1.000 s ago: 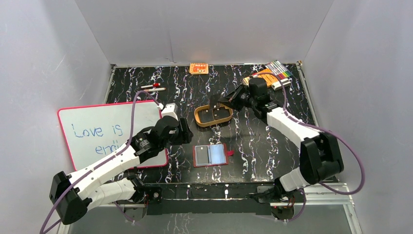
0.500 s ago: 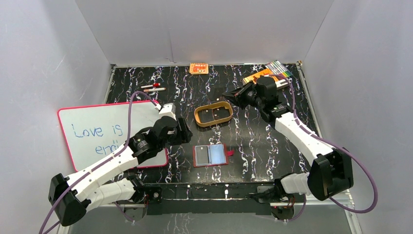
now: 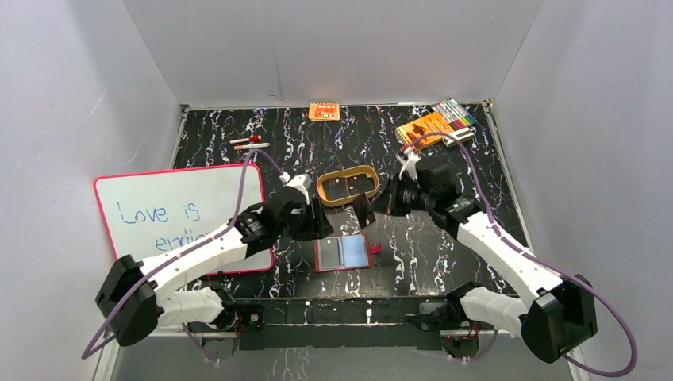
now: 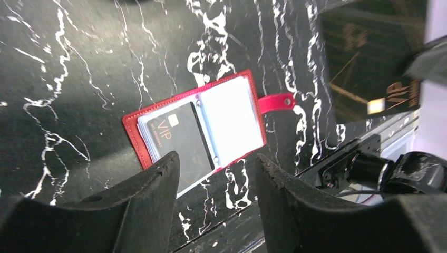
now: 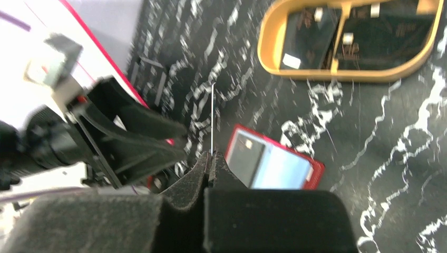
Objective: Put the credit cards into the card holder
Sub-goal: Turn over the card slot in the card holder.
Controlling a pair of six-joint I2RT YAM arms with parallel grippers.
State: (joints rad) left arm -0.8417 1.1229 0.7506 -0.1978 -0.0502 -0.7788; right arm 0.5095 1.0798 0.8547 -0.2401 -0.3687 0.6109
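Note:
The card holder (image 3: 343, 252) lies open on the black marbled table, red with clear pockets and its tab to the right. A dark credit card (image 4: 176, 139) sits in its left pocket. My right gripper (image 3: 373, 205) hangs just above and behind it, shut on another dark credit card (image 3: 363, 210). In the right wrist view that card shows edge-on as a thin line (image 5: 212, 118) rising from the shut gripper (image 5: 210, 155). My left gripper (image 3: 321, 226) hovers open over the holder's left edge (image 4: 138, 126). Nothing is between its fingers (image 4: 158, 184).
A tan oval tray (image 3: 348, 188) behind the holder has dark cards in both compartments (image 5: 311, 47). A whiteboard (image 3: 174, 214) lies at the left. Pens (image 3: 248, 143), an orange packet (image 3: 324, 111), an orange booklet (image 3: 424, 127) and markers (image 3: 456, 113) sit along the back.
My right gripper carried the dark card from the tray area forward and down toward the card holder. My left arm swung right to the holder's left side, its jaws slightly narrower.

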